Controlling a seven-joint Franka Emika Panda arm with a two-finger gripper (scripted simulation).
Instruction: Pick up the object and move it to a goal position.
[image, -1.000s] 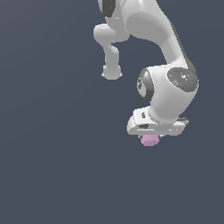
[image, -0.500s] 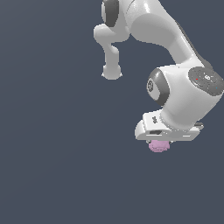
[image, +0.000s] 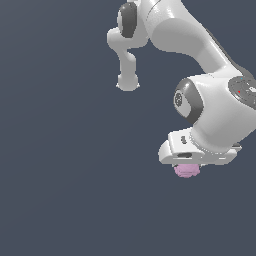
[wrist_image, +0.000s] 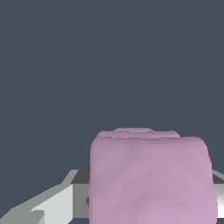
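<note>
The object is a small pale pink lumpy piece poking out just beneath the white hand of the arm, toward the exterior view's right. My gripper is shut on it; the fingers themselves are mostly hidden by the hand's body. In the wrist view the object fills much of the picture as a pink block held close to the camera, with a grey-white finger showing beside it.
The white arm arches down from the upper part of the exterior view, with a bulky joint just above the hand. A plain dark blue-grey surface lies all around.
The hand, still holding the object, has drifted toward the exterior view's right and a little lower over the last second. The grip has stayed the same.
</note>
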